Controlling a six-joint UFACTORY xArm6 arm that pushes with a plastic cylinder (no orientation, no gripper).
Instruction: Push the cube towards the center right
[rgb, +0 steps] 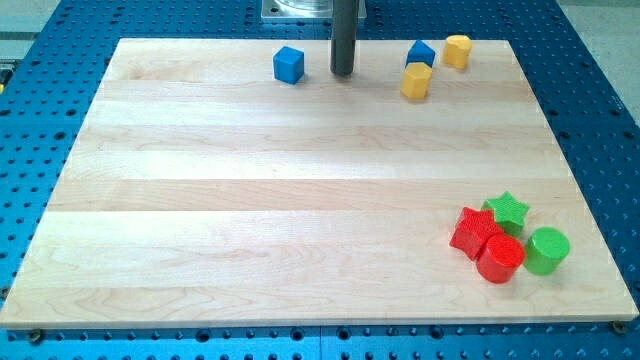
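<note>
Pale wooden board (300, 200) on blue perforated table (40, 110), my tip (343, 73) beside blue cube (288, 65)

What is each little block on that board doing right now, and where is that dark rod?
blue cube: alone, left of my tip
my tip: touching no block
second blue block: against a yellow block
other yellow block: apart
red star, red cylinder, green star, green cylinder: clustered

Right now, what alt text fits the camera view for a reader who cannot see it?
My tip rests near the board's top edge, just right of the blue cube, apart from it. Other blue and yellow blocks sit farther right; red and green blocks cluster bottom right.
</note>
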